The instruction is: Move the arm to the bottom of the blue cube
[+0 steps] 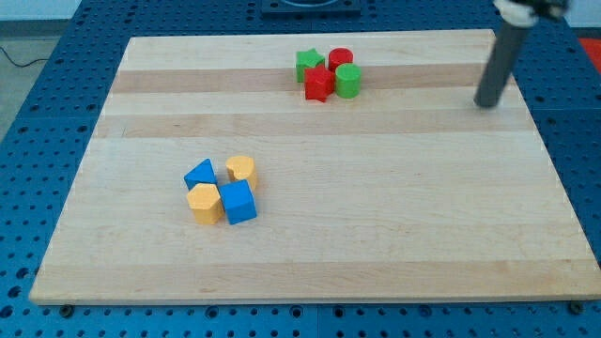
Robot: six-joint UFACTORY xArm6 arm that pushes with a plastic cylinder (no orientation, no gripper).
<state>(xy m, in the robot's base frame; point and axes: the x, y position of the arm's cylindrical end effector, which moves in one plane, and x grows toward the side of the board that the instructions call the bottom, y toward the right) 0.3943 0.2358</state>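
The blue cube (238, 202) sits on the wooden board at the view's lower left, in a tight cluster. Touching it are a yellow block (205, 204) on its left, a blue triangular block (199, 174) above left, and a yellow heart-shaped block above it. My rod comes down at the view's upper right and my tip (486, 105) rests on the board near its right edge, far to the right of and above the blue cube.
A second cluster lies at the view's top centre: a green star-like block (308, 64), a red cylinder (340, 59), a red star-like block (319, 84) and a green cylinder (348, 82). The wooden board (376, 235) lies on a blue perforated table.
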